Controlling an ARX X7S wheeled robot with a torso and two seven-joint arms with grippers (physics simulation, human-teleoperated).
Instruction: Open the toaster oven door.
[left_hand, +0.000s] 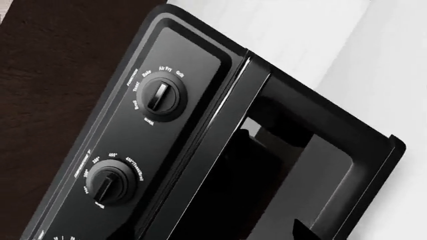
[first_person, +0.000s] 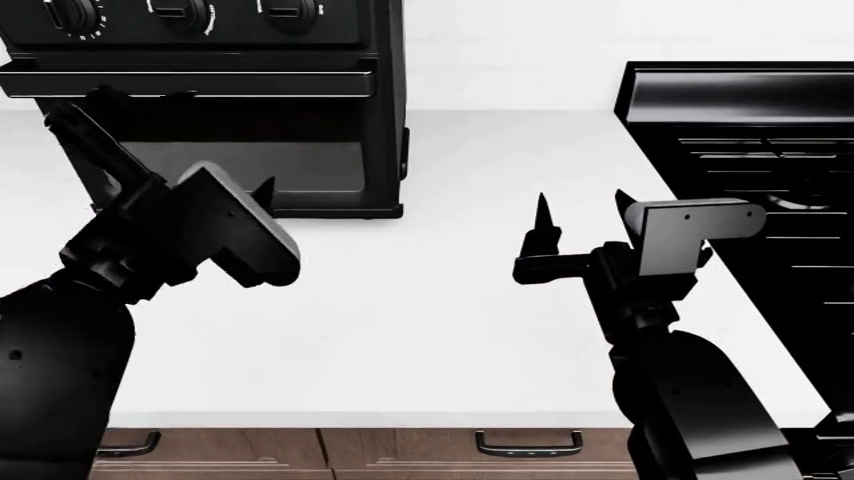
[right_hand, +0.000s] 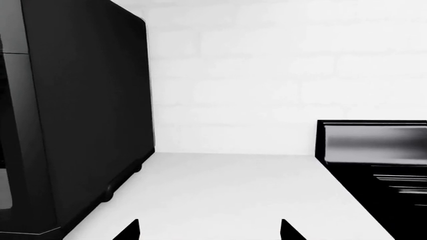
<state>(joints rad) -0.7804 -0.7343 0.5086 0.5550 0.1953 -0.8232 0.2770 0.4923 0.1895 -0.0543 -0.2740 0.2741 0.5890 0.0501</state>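
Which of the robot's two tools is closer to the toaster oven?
The left tool. It sits right in front of the toaster oven door, while the right tool hangs over bare white counter, nearer the stove.

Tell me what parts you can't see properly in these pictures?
- Left gripper: head view, its own black body hides the fingertips; only the tips show at the bottom edge of the left wrist view.
- Third knob: left wrist view, cut off by the edge.
- Toaster oven door: head view, left arm covers part of its glass.
- Stove: cut off by the edge.
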